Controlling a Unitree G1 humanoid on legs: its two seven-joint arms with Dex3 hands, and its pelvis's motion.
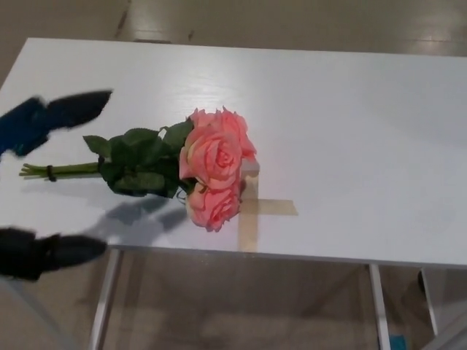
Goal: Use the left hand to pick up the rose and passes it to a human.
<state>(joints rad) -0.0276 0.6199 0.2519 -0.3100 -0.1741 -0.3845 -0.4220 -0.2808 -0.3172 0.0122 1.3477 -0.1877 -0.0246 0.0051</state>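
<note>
Pink rose bunch (197,168) laid near table (350,124) front edge; left hand (33,182) blurred, fingers spread wide around stems, untouched.

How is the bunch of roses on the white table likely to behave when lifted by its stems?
The roses will probably hang bloom-heavy, since three big flowers sit at one end of thin stems. The stems are tied with a dark band, so they should lift together. Petals look soft and may crush easily.
</note>
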